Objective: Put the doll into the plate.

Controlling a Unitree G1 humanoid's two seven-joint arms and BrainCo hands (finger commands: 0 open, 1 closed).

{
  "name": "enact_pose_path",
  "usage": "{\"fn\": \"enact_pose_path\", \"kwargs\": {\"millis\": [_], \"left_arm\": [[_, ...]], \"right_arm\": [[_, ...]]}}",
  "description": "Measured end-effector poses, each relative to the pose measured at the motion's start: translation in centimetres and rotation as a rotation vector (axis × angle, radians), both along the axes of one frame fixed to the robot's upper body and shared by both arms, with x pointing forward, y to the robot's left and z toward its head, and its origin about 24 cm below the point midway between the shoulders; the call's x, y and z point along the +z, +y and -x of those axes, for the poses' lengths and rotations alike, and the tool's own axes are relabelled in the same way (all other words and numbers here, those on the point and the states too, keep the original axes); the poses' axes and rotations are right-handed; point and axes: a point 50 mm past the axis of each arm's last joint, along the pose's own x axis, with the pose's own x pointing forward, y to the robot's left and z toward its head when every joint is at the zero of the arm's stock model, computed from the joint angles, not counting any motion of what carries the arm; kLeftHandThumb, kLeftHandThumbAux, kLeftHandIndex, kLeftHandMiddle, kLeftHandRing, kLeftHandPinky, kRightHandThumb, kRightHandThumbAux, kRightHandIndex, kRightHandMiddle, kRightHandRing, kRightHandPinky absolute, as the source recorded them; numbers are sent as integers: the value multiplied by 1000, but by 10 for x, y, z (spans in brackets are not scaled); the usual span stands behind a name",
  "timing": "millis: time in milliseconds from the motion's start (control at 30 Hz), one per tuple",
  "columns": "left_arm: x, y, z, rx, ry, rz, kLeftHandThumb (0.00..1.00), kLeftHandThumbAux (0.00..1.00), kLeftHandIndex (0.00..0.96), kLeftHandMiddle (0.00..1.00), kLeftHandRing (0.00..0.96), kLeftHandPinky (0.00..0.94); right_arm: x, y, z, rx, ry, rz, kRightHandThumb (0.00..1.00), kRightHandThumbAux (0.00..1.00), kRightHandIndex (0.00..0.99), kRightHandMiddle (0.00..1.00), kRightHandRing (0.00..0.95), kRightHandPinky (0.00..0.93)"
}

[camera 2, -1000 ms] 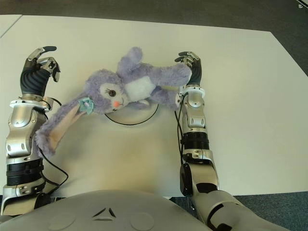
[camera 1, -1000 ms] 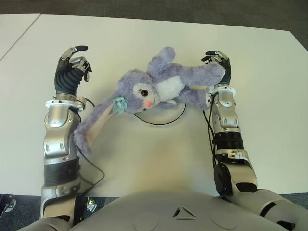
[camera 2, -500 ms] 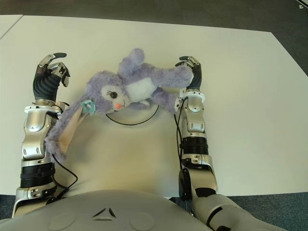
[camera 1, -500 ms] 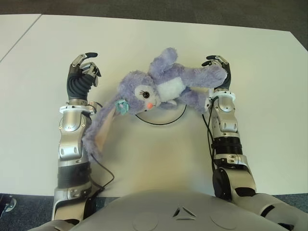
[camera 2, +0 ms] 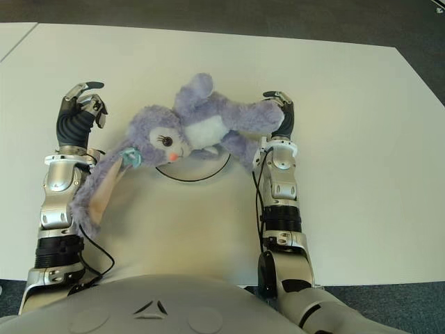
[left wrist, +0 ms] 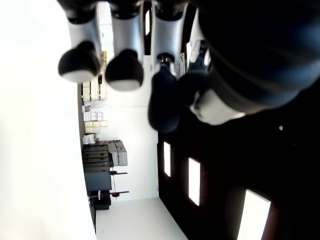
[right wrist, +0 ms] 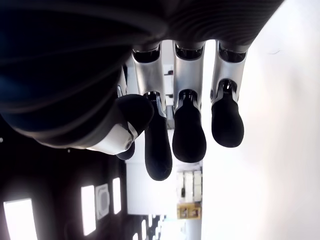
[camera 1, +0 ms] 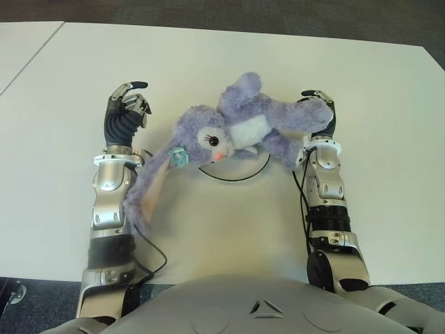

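A purple plush bunny doll [camera 1: 236,129] lies on its back across a white plate whose dark rim [camera 1: 236,179] shows beneath it at the table's middle. One long ear [camera 1: 142,202] trails off the plate against my left forearm. My right hand [camera 1: 320,104] stands just right of the doll, and one plush limb overlaps it. Its fingers [right wrist: 187,130] hang relaxed with nothing between them in the right wrist view. My left hand [camera 1: 125,104] is raised left of the doll's head, its fingers [left wrist: 125,70] loosely curved and holding nothing.
The white table [camera 1: 389,139] stretches out on all sides, its far edge meeting dark floor at the top. A black cable [camera 1: 156,254] loops beside my left forearm near the front edge.
My left arm has swung inward to the right, closer to the doll's head and ear. The doll and my right hand have shifted slightly toward me.
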Motion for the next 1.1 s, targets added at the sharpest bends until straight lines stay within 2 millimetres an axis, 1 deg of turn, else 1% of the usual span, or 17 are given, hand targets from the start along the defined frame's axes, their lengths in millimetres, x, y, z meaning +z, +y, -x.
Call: {"fn": "enact_pose_path", "kwargs": {"millis": [400,633,833,1100], "left_arm": [[-6,-4,-1,37,13,16,712,706,443,854,862,850],[-9,-6,-3,55,9,27,711,707,443,856,863,854],[-10,-8,-3,51,3,34,711,707,442,856,864,855],[-11,-10,-4,46,-1,36,711,707,443,857,866,857]], "right_arm": [[-9,-2,5,-80,17,0,850,675,423,588,772,742],[-16,-6,8,-170,14,77,850,674,425,590,785,756],[-14,-10,9,-228,-25,129,851,673,431,591,799,787],[-14,-16,11,-273,-31,117,853,671,437,590,808,787]]}}
